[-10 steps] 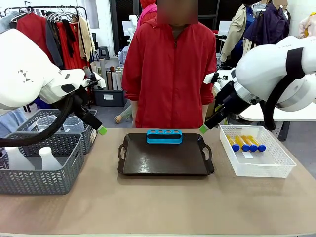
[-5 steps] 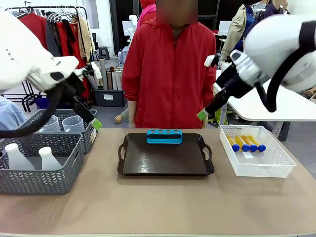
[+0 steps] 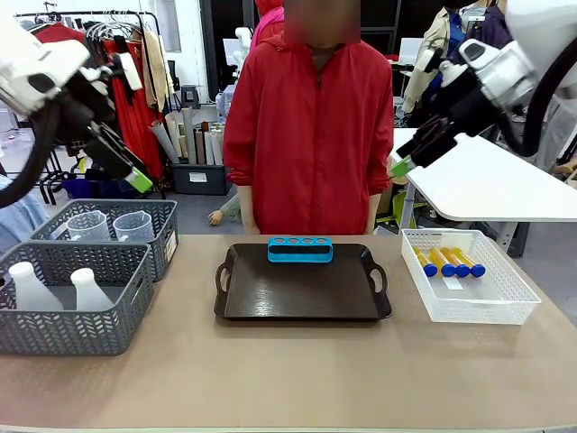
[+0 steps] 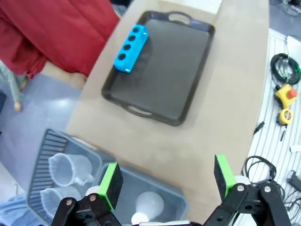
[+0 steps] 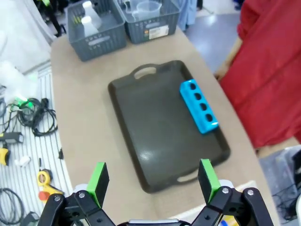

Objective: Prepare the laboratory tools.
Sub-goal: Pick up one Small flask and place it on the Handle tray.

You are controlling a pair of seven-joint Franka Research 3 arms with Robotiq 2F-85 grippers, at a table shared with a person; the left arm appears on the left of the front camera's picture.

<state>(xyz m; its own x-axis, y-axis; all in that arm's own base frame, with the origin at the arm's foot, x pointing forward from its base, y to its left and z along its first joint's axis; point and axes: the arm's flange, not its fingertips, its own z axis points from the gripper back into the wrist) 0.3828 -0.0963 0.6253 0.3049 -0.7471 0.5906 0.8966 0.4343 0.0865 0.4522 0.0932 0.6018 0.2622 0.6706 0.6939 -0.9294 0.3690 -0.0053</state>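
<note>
While left fingers [image 4: 111, 184] and right fingers [image 5: 98, 181] gape empty, a person [image 3: 311, 135] faces the tray [image 3: 302, 293].

Desk [image 3: 288, 379]: tan top. Dark handled tray [image 3: 297, 296] at centre, toward the far edge. On the left, nearer grey basket [image 3: 90, 316] touching farther grey basket [image 3: 167, 239]. White mesh basket [image 3: 469, 311] right of tray, apart from it. Person in red jacket [image 3: 311, 135] stands at far edge. Clothes rail [image 3: 135, 54] behind, left.
</note>
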